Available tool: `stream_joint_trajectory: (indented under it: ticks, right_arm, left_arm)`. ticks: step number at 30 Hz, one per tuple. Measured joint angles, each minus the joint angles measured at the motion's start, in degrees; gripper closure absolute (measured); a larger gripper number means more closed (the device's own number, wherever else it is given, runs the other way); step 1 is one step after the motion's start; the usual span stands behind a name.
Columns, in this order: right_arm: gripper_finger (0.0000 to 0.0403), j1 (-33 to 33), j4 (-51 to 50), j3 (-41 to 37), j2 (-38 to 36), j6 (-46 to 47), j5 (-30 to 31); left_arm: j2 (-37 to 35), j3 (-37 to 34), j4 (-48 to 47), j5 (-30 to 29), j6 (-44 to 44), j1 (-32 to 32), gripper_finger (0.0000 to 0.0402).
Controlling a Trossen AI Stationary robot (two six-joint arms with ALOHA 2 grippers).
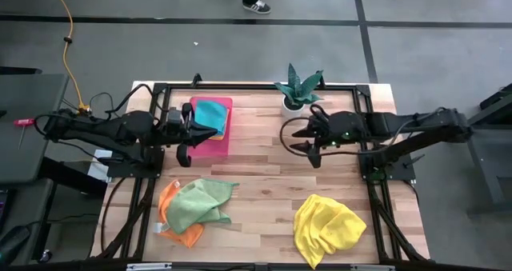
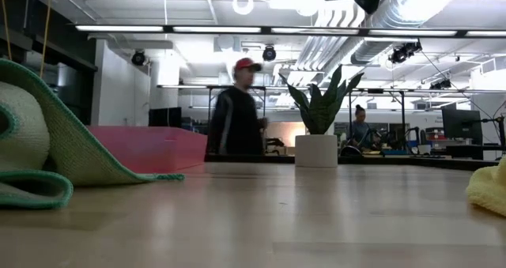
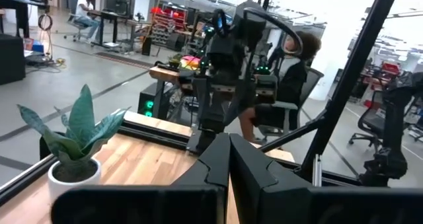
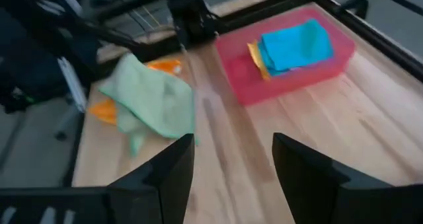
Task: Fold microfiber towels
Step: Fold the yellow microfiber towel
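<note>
A teal towel [image 1: 211, 111] lies folded in the pink tray [image 1: 218, 147], on top of a folded yellow towel [image 4: 254, 55]. At the near left a light green towel [image 1: 200, 202] lies crumpled over an orange towel [image 1: 171, 225]. Another yellow towel [image 1: 328, 226] is bunched at the near right. My left gripper [image 1: 213, 132] is shut and level above the tray's near side, with nothing in it. My right gripper [image 1: 301, 140] is open above the middle of the table and points toward the tray; nothing is between its fingers [image 4: 175, 168].
A potted plant [image 1: 299, 89] stands at the far edge, just beyond my right gripper. A black frame [image 1: 264, 85] runs around the table. Bare wood [image 1: 264, 175] lies between the towel heaps. A person [image 2: 236, 110] stands in the room beyond the table.
</note>
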Motion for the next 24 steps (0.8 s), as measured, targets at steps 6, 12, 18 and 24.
stream_joint_trajectory:
  ticks: [6,12,18,24]
  right_arm:
    - [0.0206,0.0,2.8,-2.0,-2.0,0.7,-1.1]
    - [0.0206,0.0,1.5,-0.4,-1.6,0.9,-3.0]
    - [0.0206,6.2,-12.7,8.3,8.5,2.8,-11.4]
    - [0.0206,17.9,-30.6,20.6,22.7,4.8,-11.3]
  left_arm:
    - [0.0,0.0,0.0,0.1,-0.9,0.0,0.0401]
    - [0.0,0.0,0.0,0.1,-0.9,0.0,0.0401]
    - [0.0,0.0,-0.5,0.1,-0.9,0.0,0.0401]
    - [0.0,0.0,-1.1,-0.4,1.9,0.0,0.0401]
